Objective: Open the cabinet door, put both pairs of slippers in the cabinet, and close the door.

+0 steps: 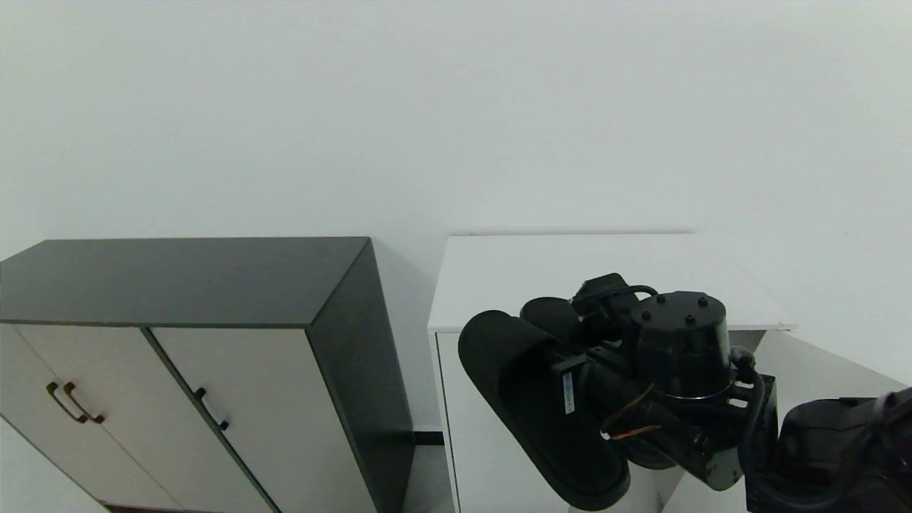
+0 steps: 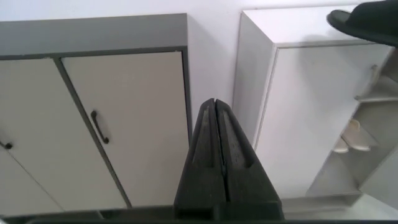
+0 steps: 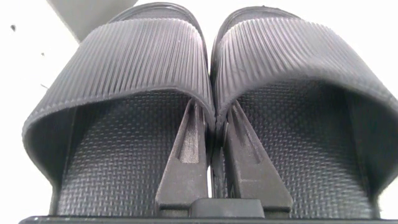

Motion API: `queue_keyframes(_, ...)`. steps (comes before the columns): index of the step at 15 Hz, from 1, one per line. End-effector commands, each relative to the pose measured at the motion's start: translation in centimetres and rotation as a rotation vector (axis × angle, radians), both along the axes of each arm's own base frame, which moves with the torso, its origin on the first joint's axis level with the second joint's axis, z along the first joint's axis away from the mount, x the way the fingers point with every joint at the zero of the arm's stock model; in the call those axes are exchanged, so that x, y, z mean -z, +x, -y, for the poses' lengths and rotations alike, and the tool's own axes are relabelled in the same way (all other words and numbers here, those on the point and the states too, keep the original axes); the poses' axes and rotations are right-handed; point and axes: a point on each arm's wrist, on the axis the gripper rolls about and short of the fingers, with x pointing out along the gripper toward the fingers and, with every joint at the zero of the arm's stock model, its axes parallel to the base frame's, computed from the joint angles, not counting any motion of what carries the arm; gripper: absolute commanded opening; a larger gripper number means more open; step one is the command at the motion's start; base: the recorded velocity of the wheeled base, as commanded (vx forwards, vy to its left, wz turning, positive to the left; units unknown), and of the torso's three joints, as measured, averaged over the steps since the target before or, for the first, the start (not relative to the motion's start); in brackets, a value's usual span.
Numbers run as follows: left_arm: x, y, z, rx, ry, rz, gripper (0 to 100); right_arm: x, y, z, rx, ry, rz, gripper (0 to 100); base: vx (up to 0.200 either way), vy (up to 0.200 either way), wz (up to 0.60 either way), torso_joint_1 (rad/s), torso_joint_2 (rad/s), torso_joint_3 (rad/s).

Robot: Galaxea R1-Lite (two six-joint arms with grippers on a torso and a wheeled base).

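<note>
The right gripper [image 3: 214, 115] is clenched on a pair of black slippers [image 1: 541, 406]. Its two fingers [image 3: 186, 155] sit between the shoes and pinch their touching inner walls together, so the pair hangs side by side with the ribbed straps facing the wrist camera. From the head view the slippers are held in the air in front of the white cabinet [image 1: 570, 271], below its top edge and toward its left front corner, soles facing the cabinet's front.

The white cabinet's right side stands open in the left wrist view, where shelves [image 2: 376, 99] can be seen. A pair of pale slippers [image 2: 351, 137] rests on a lower shelf inside.

To the left, just beside the white cabinet with a narrow gap between them, stands a dark-topped cabinet [image 1: 214, 285]. All three of its light doors are closed, each with a dark handle [image 1: 211, 408].

The left gripper [image 2: 216, 102] is clenched on nothing, its fingers pressed flat together. It hangs in front of the two cabinets, pointing toward the right edge of the dark-topped one, well apart from the black slippers.
</note>
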Motion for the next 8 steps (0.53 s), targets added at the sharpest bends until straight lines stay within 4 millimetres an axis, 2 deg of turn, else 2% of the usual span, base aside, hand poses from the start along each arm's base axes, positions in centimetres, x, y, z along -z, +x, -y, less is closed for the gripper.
queue_keyframes(1, -0.04, -0.01, 0.0, 0.0, 0.001, 0.002, 0, 0.15, -0.01, 0.0, -0.001, -0.007, -0.001, 0, -0.2, 0.0, 0.0, 0.002, 0.0, 0.002)
queue_keyframes(2, -0.04, -0.01, 0.0, 0.0, 0.001, 0.002, 0, 0.15, -0.01, 0.0, -0.001, -0.007, -0.001, 0, -0.2, 0.0, 0.0, 0.007, 0.01, 0.007)
queue_keyframes(8, -0.04, -0.01, 0.0, 0.0, 0.001, 0.002, 0, 0.39, -0.06, 0.07, 0.0, -0.014, -0.007, 0, 0.0, 0.0, 0.0, 0.0, 0.0, 0.0)
